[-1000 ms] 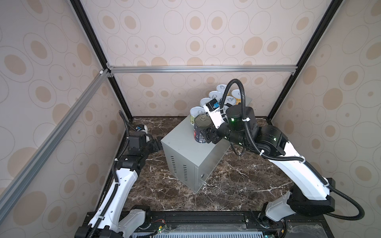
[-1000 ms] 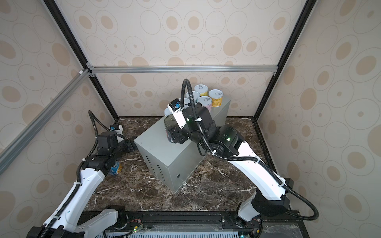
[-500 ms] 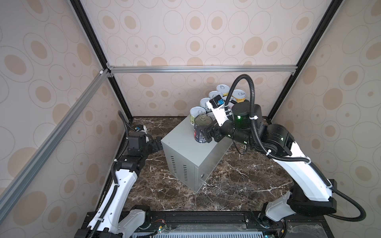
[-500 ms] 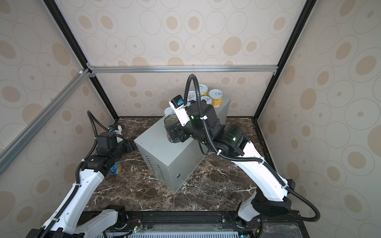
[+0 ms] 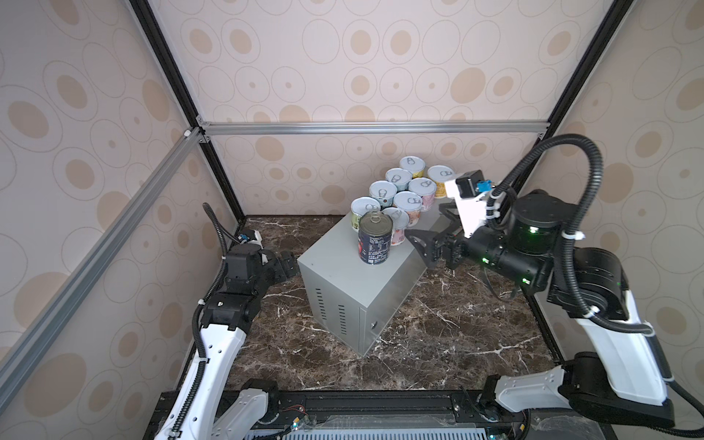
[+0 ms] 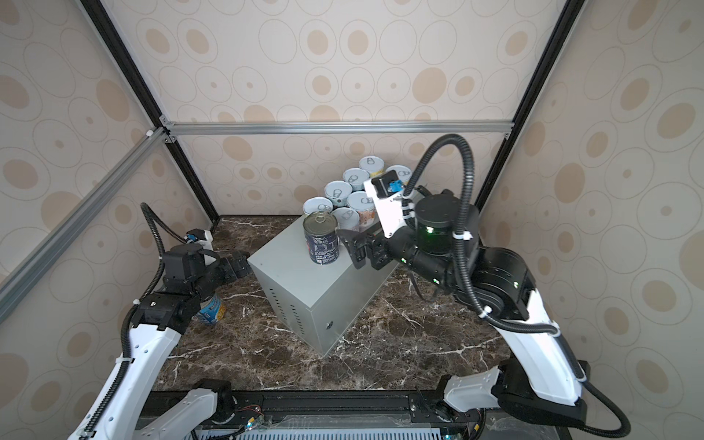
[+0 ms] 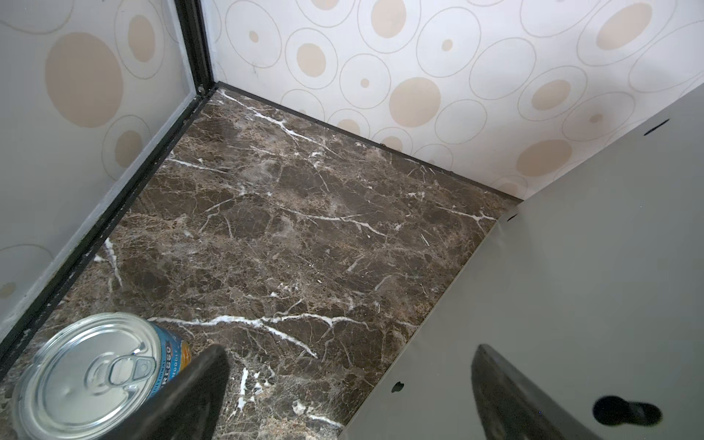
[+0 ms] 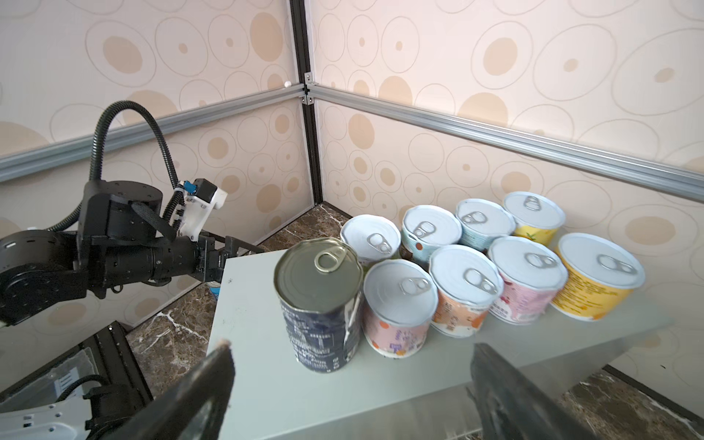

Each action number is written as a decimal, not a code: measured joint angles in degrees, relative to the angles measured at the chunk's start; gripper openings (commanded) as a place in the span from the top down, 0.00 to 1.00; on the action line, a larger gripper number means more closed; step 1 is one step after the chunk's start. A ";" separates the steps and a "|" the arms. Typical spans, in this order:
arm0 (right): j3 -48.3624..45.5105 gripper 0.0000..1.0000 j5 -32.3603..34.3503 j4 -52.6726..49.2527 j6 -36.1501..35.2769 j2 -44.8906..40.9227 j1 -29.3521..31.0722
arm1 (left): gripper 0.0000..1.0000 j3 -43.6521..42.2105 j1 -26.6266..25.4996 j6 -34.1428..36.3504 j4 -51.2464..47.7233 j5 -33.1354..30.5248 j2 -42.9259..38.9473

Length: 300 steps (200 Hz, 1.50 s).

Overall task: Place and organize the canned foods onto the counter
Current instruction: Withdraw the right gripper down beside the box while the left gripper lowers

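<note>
In a top view, my right end effector (image 5: 421, 249) is spread beside the dark can (image 5: 375, 239) standing on the grey box (image 5: 343, 274) by the small cans (image 5: 407, 202). In my left wrist view, my left end effector (image 7: 348, 352) is spread, near the blue can (image 7: 87, 377) on the tabletop (image 7: 285, 228).

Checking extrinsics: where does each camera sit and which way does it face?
Top views: high behind the arms, looking down on the counter; left arm, right arm.
Left wrist: low beside counter, facing the back corner; left gripper, blue can.
Right wrist: above the counter's edge, facing the navy can; right gripper, left arm.
Shared: navy can, right wrist and top views.
</note>
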 measured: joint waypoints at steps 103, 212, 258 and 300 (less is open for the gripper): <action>-33.77 0.01 16.37 -4.37 13.40 -29.27 0.02 | 0.01 1.60 -0.02 -4.31 -9.09 -7.76 1.97; -62.79 0.01 18.53 4.63 21.66 -35.08 -3.13 | 0.01 0.37 0.98 -6.51 -10.08 -13.27 10.86; -72.52 0.02 8.09 15.21 22.86 -29.57 -18.49 | 0.01 -1.64 5.68 -7.58 -8.92 -15.04 12.98; -81.94 0.01 2.47 25.86 25.51 -25.07 -22.58 | 0.01 -4.92 12.57 -8.20 -7.76 -15.41 13.03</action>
